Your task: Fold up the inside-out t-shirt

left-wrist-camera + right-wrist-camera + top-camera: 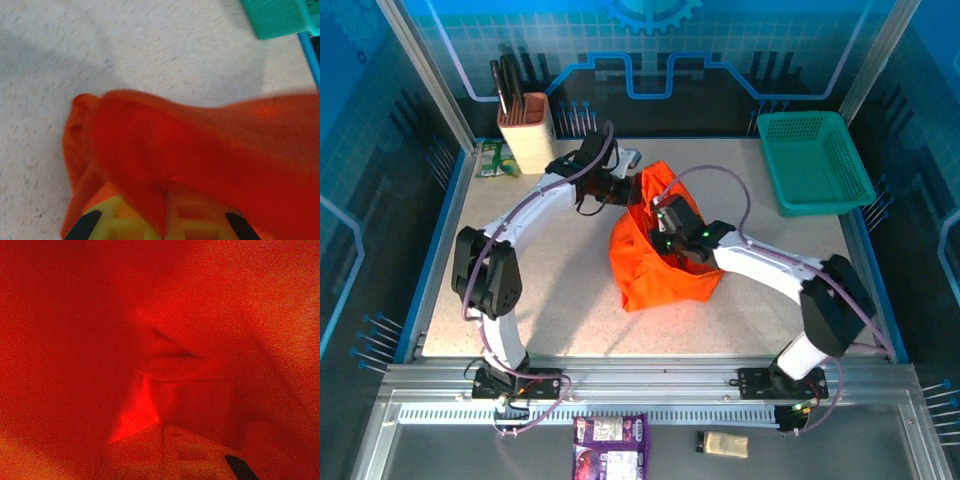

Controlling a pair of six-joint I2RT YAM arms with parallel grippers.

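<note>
The inside-out t-shirt (pixel 665 265) is a bunched orange heap in the middle of the table, lifted at its far end. My left gripper (pixel 636 190) is at that far upper edge, shut on a fold of the orange cloth (pixel 150 150), which runs down between its yellowish fingers (pixel 195 215). My right gripper (pixel 667 228) reaches into the heap from the right. In the right wrist view red-lit cloth (pixel 150 315) surrounds it on every side. Its fingers (pixel 190 455) are pressed together, and creases of the shirt converge at their tips.
A teal mesh basket (pixel 813 160) stands at the back right, its corner (pixel 280 17) also in the left wrist view. A beige holder with dark handles (pixel 525 130) and a green packet (pixel 498 158) sit at the back left. Blue raised edges border the table.
</note>
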